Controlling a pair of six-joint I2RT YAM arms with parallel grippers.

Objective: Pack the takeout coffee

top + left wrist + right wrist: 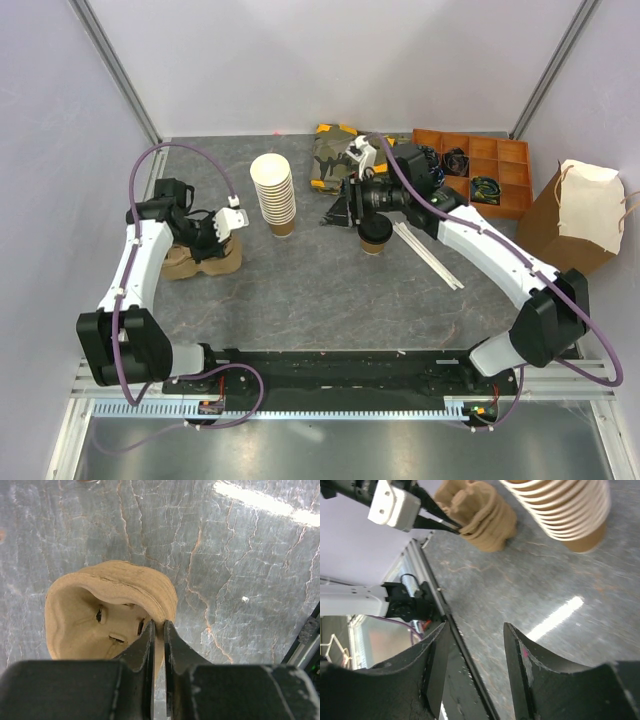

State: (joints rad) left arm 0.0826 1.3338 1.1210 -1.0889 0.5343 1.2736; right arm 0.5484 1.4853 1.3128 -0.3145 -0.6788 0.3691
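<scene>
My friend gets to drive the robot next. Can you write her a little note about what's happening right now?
Left gripper: shut on the rim of the pulp carrier stack, at the table's left side.
Right gripper: open and holding nothing, just beside the takeout coffee.
Takeout coffee: lid on, standing upright mid-table, not gripped.
Done: the coffee is lidded and a carrier's edge is pinched.
Left: grab the coffee and pack it, probably into a carrier. The paper bag waits at the right.

Open tabletop [330, 290] between cup stack [273, 190] and takeout coffee [376, 235] (white sticks [430, 255] beside)
</scene>
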